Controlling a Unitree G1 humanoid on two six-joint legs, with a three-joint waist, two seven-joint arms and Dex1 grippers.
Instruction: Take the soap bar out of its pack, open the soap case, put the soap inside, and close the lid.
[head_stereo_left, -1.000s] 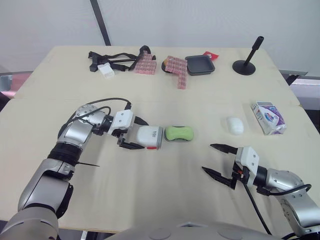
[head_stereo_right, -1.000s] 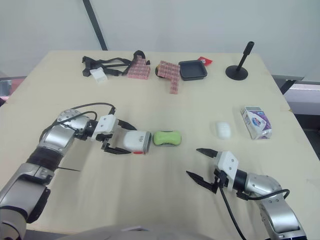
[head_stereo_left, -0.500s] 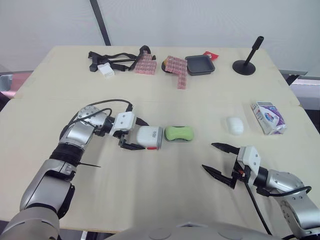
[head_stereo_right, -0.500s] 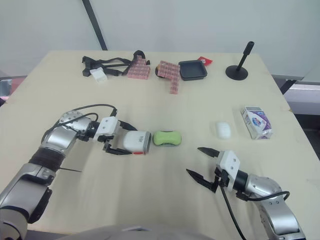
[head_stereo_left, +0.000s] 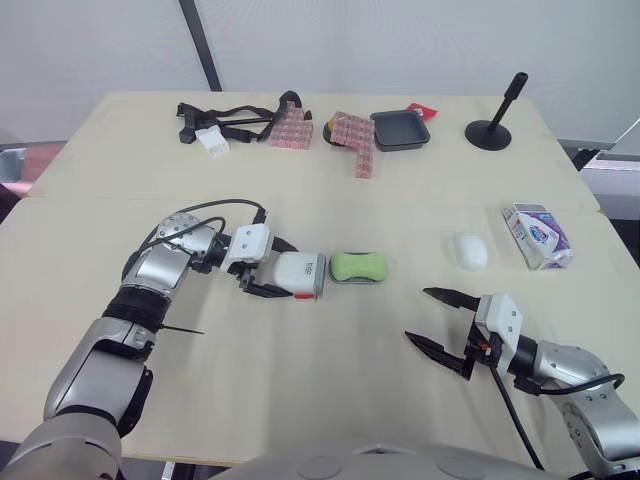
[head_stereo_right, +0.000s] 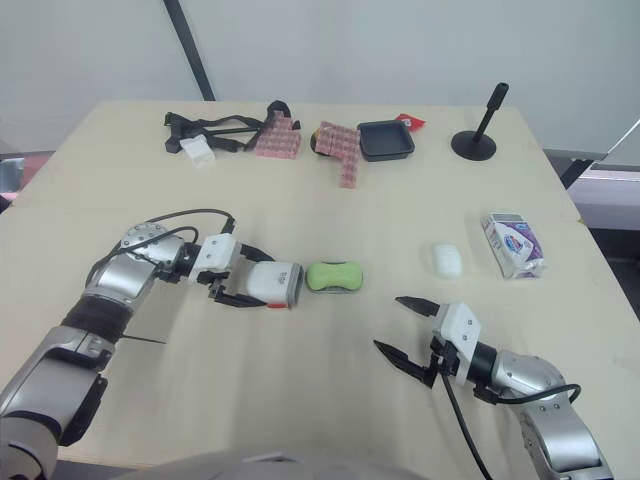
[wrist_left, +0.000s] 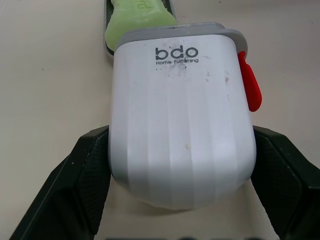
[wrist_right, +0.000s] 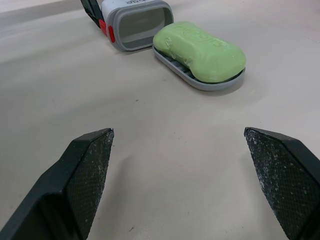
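Observation:
A green soap bar (head_stereo_left: 358, 265) lies on a grey ridged tray (wrist_right: 220, 82) at the table's middle. Just to its left lies the white soap case cover (head_stereo_left: 300, 274) on its side, with a red latch (wrist_left: 250, 90) and its open mouth (wrist_right: 140, 22) facing the soap. My left gripper (head_stereo_left: 272, 268) is shut on the cover, one black finger on each side of it (wrist_left: 80, 170). My right gripper (head_stereo_left: 417, 314) stands open over bare table at the front right, a good way from the soap, with nothing between its fingers (wrist_right: 90, 165).
A white and purple soap pack (head_stereo_left: 537, 236) lies at the right edge, with a white oval object (head_stereo_left: 469, 250) beside it. Along the far edge sit a black strap bundle (head_stereo_left: 225, 122), pink patterned packs (head_stereo_left: 352, 135), a black tray (head_stereo_left: 400, 130) and a black stand (head_stereo_left: 492, 125).
My left wrist has edged slightly to the right, toward the cover. The cover, soap and right gripper stay where they were.

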